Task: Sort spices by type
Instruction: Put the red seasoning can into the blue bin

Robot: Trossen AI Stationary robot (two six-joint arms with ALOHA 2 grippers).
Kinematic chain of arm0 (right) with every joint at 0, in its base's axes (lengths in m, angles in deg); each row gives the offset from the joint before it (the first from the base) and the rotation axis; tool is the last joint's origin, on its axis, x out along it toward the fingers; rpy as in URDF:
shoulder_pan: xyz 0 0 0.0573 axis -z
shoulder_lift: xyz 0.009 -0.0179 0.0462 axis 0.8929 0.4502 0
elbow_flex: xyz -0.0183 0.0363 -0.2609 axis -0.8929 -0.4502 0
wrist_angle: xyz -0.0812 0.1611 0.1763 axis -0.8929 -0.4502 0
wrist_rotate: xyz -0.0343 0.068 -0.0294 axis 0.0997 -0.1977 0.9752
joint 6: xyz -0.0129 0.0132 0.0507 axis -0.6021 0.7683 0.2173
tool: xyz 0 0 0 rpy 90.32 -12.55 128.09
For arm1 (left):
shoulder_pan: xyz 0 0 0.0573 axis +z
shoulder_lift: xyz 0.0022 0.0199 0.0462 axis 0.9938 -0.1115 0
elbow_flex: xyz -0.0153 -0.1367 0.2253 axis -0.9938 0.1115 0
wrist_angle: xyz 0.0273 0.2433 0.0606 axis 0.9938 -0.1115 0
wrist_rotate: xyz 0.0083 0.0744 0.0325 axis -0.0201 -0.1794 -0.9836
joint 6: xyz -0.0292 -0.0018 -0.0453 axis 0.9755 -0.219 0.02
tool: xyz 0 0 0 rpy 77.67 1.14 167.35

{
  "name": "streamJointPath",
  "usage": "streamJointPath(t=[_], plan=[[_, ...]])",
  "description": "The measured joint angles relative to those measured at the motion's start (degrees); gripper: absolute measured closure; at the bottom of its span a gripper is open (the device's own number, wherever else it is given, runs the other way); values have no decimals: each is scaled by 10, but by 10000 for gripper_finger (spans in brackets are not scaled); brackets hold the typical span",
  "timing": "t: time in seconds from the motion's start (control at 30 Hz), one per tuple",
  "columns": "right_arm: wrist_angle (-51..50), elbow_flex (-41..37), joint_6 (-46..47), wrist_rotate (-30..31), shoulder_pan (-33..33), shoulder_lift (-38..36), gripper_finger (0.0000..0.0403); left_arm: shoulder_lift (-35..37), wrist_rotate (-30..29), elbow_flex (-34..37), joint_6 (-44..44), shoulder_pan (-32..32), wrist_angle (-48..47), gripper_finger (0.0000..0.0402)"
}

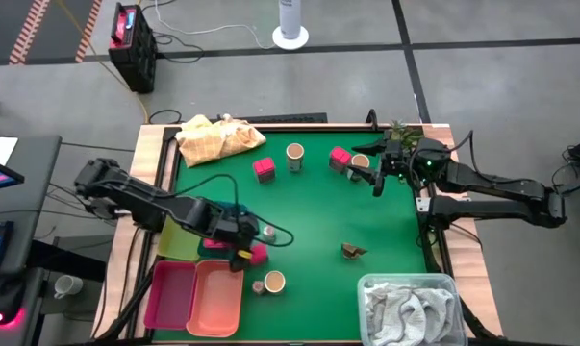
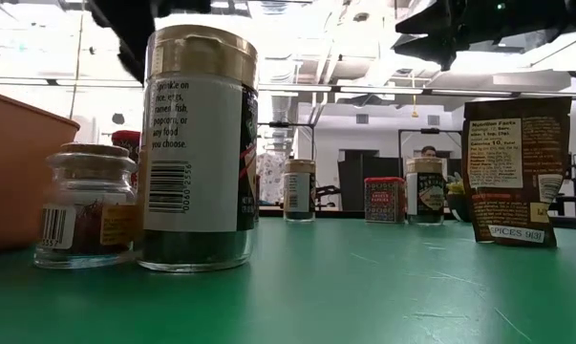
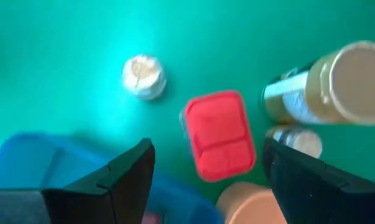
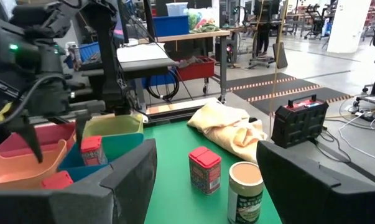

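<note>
Red packet (image 3: 219,135) stands on the green desk (image 1: 366,211) directly below the left gripper (image 3: 206,171), whose jaws hang wide on either side, holding nothing. Beside it stands a jar (image 3: 336,81), near the trays (image 1: 217,298). The right gripper (image 1: 377,179), jaws wide and empty, waits by another packet (image 1: 340,157). Descending off-centre could tip the packet or knock the jar.

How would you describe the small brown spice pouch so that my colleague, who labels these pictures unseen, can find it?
On the green table mat, look toward the clear bin holding the grey-white towel at the near right corner. Just above that bin lies the small brown spice pouch, alone on bare mat. It is the only flat brown packet; the other spices are round jars or pink-red tins.
</note>
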Motion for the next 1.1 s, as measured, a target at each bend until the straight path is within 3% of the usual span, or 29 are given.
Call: streamJointPath(t=[0.2, 0.37, 0.67, 1.1], plan=[[-1, 0, 0, 0, 0, 0, 100, -96, -1, -98, -20, -14, -70, 118], [-3, 0, 0, 0, -1, 0, 100, -151, -8, -137, 1, -18, -96, 118], [-3, 0, 0, 0, -13, 0, 100, -163, -26, -141, 53, -19, -118, 118], [5, 0, -1, 0, -24, 0, 100, -163, -26, -111, 61, -19, -89, 118]])
